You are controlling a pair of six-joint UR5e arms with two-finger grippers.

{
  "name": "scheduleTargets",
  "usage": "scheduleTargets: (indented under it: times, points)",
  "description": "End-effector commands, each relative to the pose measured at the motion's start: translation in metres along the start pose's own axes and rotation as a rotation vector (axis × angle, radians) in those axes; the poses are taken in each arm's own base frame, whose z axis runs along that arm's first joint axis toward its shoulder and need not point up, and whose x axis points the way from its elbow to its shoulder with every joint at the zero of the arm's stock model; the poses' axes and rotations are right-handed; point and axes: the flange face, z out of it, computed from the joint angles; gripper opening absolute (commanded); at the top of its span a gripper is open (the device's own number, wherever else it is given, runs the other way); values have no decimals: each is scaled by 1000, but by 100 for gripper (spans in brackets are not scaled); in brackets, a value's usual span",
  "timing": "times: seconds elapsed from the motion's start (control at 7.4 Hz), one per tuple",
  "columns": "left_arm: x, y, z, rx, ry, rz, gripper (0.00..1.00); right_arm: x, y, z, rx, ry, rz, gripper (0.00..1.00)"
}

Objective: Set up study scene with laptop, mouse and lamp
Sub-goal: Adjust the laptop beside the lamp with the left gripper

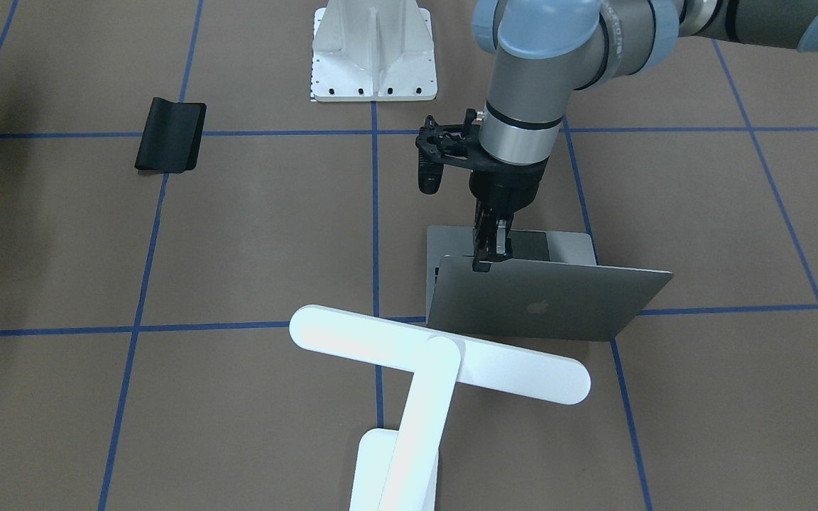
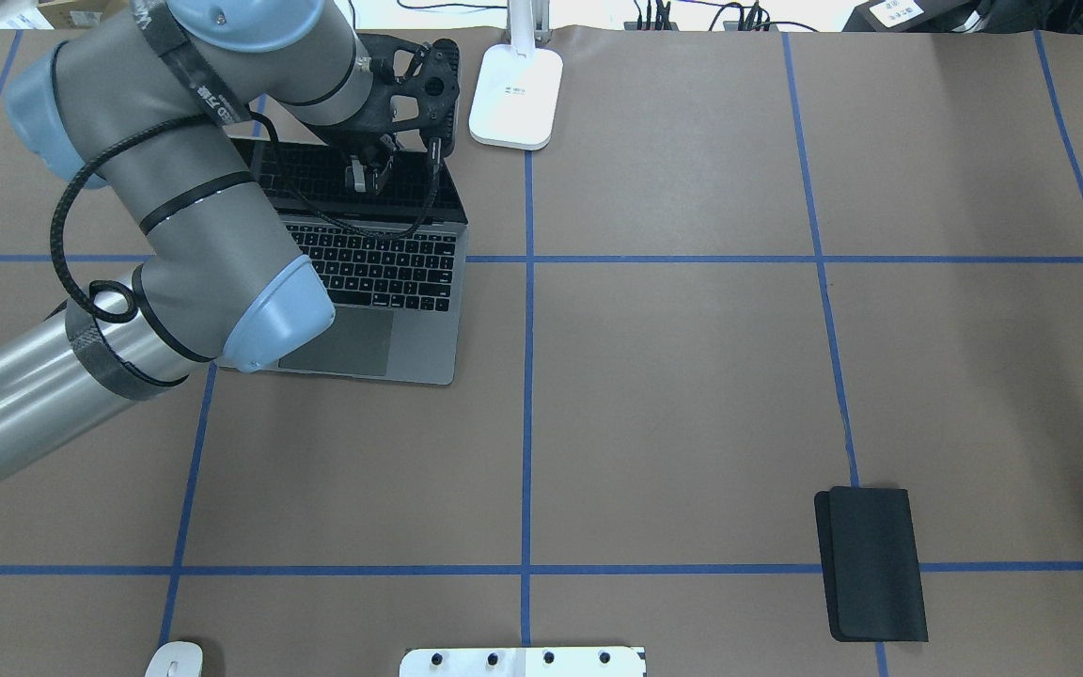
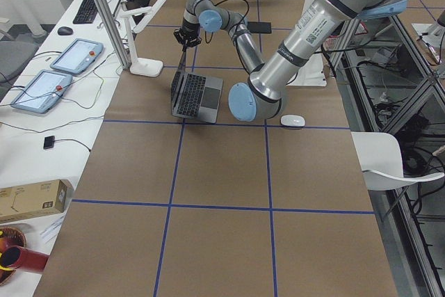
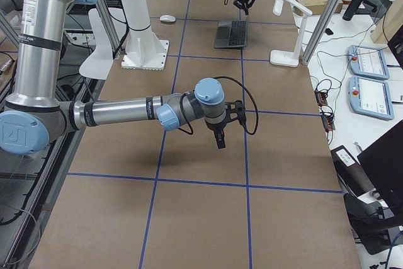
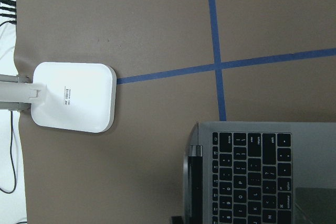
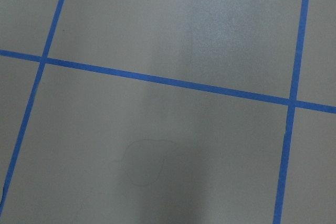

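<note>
Front view: left gripper (image 1: 483,261) clamped on the laptop (image 1: 544,305) at its lid's top edge, beside the lamp (image 1: 437,362) at the operators' edge. Only the right-end view shows the right gripper (image 4: 219,138), jaws indiscernible, over open table (image 4: 208,212).

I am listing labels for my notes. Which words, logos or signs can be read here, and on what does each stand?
Apple logo, no words: lid of the laptop.
"command", "option": its keys.
Label on the lamp base: too small to read.
Print on the left arm: too blurred to read.
</note>
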Motion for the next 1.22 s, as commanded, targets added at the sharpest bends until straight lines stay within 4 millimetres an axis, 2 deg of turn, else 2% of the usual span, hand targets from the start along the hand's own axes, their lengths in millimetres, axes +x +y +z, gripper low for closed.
scheduleTargets:
  times: [0.0, 0.27, 0.54, 0.95, 1.08]
  points:
    - [0, 3, 2, -5, 2, -6, 0, 0, 0, 0, 0, 0, 0, 100]
    - [0, 4, 3, -6, 3, -7, 0, -1, -1, -1, 2, -1, -2, 100]
    - [1, 3, -1, 0, -1, -12, 26, -2, -1, -2, 4, -1, -3, 100]
    - [4, -2, -24, 38, -19, -66, 95, -3, -1, -4, 7, -3, -5, 100]
    - [9, 3, -29, 47, -23, -109, 99, -3, -1, -4, 7, -1, -5, 100]
